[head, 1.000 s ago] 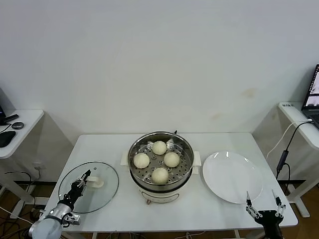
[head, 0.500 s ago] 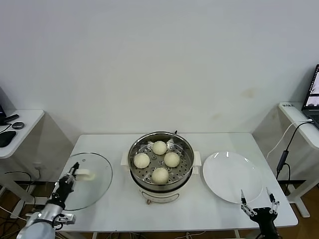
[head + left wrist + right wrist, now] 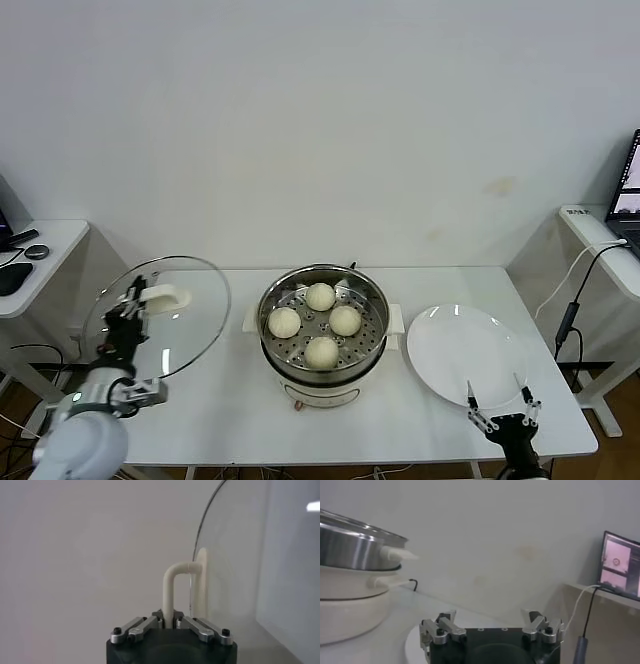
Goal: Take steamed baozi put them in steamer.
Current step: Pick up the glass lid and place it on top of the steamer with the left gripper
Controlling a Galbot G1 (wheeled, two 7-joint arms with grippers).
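1. Left gripper (image 3: 128,302) clenched on glass lid (image 3: 160,315) handle (image 3: 172,587), lid raised and tilted; thin pinch — risks swing or slip.
2. Steamer (image 3: 322,322) to its right, four baozi (image 3: 321,352) inside; rim clip possible.
3. Right gripper (image 3: 497,410) released, beside plate (image 3: 465,352) — idle.

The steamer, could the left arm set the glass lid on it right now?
Probably yes: the left claw holds the glass lid raised beside the steamer, whose open top has nothing above it.
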